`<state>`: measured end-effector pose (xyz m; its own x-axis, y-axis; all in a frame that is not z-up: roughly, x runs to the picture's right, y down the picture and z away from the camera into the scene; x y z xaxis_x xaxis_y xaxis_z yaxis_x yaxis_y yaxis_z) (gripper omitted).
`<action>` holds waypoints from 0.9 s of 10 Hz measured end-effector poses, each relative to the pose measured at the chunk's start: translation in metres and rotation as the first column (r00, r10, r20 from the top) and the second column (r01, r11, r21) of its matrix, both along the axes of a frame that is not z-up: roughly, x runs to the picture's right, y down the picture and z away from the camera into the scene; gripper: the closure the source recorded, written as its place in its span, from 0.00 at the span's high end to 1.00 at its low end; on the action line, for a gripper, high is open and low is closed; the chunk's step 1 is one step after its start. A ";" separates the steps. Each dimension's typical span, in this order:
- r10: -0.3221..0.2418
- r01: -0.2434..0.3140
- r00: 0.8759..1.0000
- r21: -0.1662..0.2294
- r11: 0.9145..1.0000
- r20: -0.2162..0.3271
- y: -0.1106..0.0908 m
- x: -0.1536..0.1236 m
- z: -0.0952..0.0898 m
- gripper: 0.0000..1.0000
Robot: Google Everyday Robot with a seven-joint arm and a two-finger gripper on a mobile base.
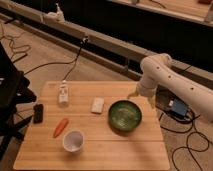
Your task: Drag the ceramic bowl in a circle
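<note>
**A:** Starting from the near edge of the wooden table [100,157], what could get in the way of the circle?

**B:** Nearest is a white cup [73,140], upright, with a carrot [60,127] just beyond it to the left and a small dark object [37,113] by the left edge. All three sit well apart from the green ceramic bowl [125,115], which stands on the right half of the table with bare wood in front of it.

**A:** And closer to the bowl?

**B:** A white block [97,105] lies just to the bowl's left. I judge it the likeliest thing to be bumped if the loop swings wide on that side. A white bottle [63,93] stands further off, towards the far left.

**A:** Where is the gripper?

**B:** The gripper [137,94] is at the bowl's far right rim, on the end of the white arm [156,66] that reaches in from the right. That spot suits hooking the rim to drag the bowl. It is spread open, but I can't tell whether it touches the rim.

**A:** Anything beyond?

**B:** A blue box [178,108] and cables [50,64] lie on the floor, off the table.
</note>
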<state>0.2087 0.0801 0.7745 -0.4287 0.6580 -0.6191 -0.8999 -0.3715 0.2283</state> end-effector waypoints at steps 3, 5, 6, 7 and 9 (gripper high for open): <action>0.000 0.000 1.000 0.000 1.000 0.000 0.000 0.000 0.000 0.80; -0.005 0.005 1.000 0.010 1.000 -0.005 -0.001 0.001 0.001 0.80; -0.002 0.001 1.000 0.028 1.000 0.005 -0.001 -0.003 0.004 0.80; 0.001 -0.002 1.000 0.036 0.999 0.022 0.002 -0.008 0.007 0.80; -0.002 0.000 0.999 0.036 0.999 0.046 0.014 -0.014 0.012 0.80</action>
